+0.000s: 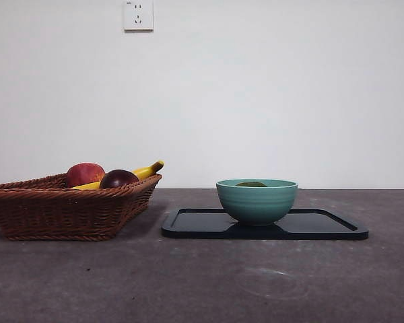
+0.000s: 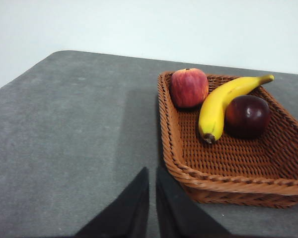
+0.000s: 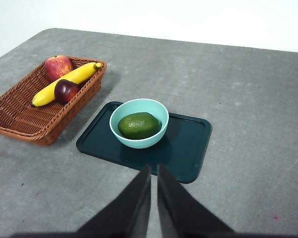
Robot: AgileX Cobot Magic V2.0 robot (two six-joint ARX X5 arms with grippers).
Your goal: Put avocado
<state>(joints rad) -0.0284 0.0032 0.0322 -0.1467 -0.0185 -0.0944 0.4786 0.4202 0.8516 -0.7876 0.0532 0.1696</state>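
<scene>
The dark green avocado (image 3: 138, 125) lies inside a teal bowl (image 3: 139, 122) that stands on a dark tray (image 3: 188, 148). In the front view only the avocado's top (image 1: 251, 184) shows over the bowl's rim (image 1: 256, 200). My right gripper (image 3: 153, 171) is shut and empty, held back from the tray above the table. My left gripper (image 2: 152, 174) is shut and empty, next to the near corner of the wicker basket (image 2: 188, 173). Neither gripper shows in the front view.
The wicker basket (image 1: 60, 208) stands left of the tray (image 1: 323, 225) and holds a red apple (image 2: 188, 88), a yellow banana (image 2: 221, 101) and a dark purple-brown round fruit (image 2: 247, 116). A white wall with a socket (image 1: 138, 15) is behind the table.
</scene>
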